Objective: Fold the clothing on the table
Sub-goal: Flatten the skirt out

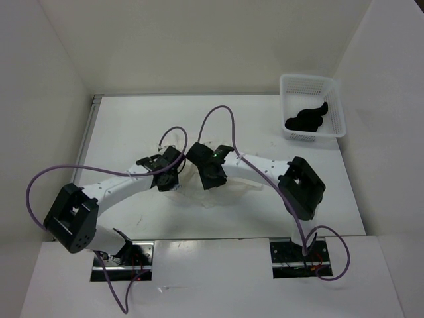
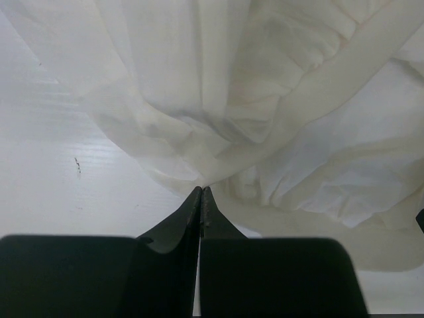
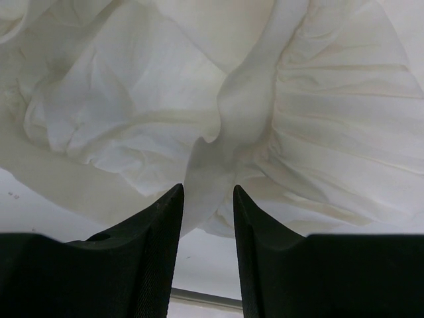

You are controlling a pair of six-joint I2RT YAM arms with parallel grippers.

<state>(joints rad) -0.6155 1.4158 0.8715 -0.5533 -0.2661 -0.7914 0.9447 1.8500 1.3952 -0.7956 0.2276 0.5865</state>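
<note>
Top: clothing bunched in the middle of the worktop, under both my wrists. Bare surface on the far side and left; basket in the far right corner, well apart.
Left wrist: left gripper clenched at the hem, folds converging on the tips, so it reads as a pinch on the clothing. Thin, limp, light; it'll drag and slump, so take edges, not the heap.
Right wrist: right gripper released, jaws straddling a raised fold.

The table carries crumpled white clothing at its middle and a mesh basket far right.
</note>
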